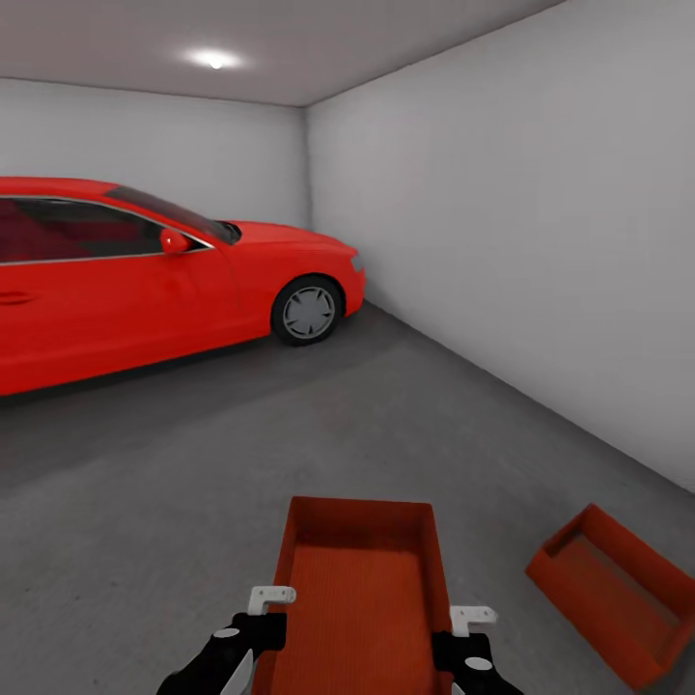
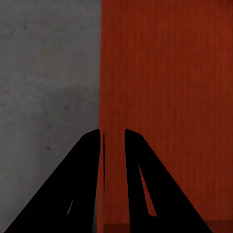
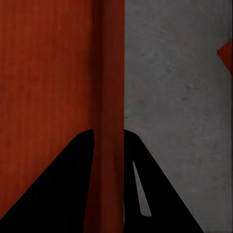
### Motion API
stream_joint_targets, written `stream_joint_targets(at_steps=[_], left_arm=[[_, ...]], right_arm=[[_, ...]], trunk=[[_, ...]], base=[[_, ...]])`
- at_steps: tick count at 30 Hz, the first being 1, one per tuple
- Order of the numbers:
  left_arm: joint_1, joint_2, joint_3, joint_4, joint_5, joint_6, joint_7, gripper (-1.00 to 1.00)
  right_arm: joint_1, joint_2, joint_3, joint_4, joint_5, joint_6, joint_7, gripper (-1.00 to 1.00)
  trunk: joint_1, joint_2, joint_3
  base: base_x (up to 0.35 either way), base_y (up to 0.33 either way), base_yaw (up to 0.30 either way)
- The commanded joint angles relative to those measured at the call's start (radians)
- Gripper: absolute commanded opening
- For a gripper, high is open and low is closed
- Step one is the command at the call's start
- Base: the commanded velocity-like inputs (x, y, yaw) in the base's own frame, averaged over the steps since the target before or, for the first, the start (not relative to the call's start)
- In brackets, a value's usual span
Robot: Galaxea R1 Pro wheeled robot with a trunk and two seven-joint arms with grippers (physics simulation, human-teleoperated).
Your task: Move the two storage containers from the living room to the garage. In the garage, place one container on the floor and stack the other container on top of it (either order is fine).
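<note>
I hold one orange-red storage container (image 1: 362, 589) in front of me in the garage, above the dark grey floor (image 1: 174, 502). My left gripper (image 1: 253, 645) is shut on its left wall (image 2: 103, 97), one finger on each side. My right gripper (image 1: 456, 656) is shut on its right wall (image 3: 109, 97) in the same way. The other storage container (image 1: 613, 594) lies on the floor to the right, turned at an angle; a corner of this container (image 3: 226, 54) appears in the right wrist view.
A red car (image 1: 145, 275) is parked at the left and back. A white wall (image 1: 541, 241) runs along the right, close behind the container on the floor. Open floor lies between the car and me.
</note>
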Motion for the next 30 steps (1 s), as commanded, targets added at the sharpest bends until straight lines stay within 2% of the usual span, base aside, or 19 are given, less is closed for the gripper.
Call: stream_joint_targets(at_steps=[1, 30], left_arm=[[0.000, 0.001, 0.003, -0.004, -0.016, 0.007, 0.017, -1.00], [0.000, 0.001, 0.003, -0.004, -0.016, 0.008, 0.017, -1.00]], right_arm=[[-0.001, -0.017, 0.007, 0.002, -0.011, -0.003, -0.012, -1.00], [-0.001, -0.017, 0.007, 0.002, -0.011, -0.002, -0.011, -1.00]], trunk=[[0.000, -0.002, -0.002], [0.000, -0.002, -0.002]], base=[[0.000, 0.000, -0.287], [0.000, 0.000, -0.287]])
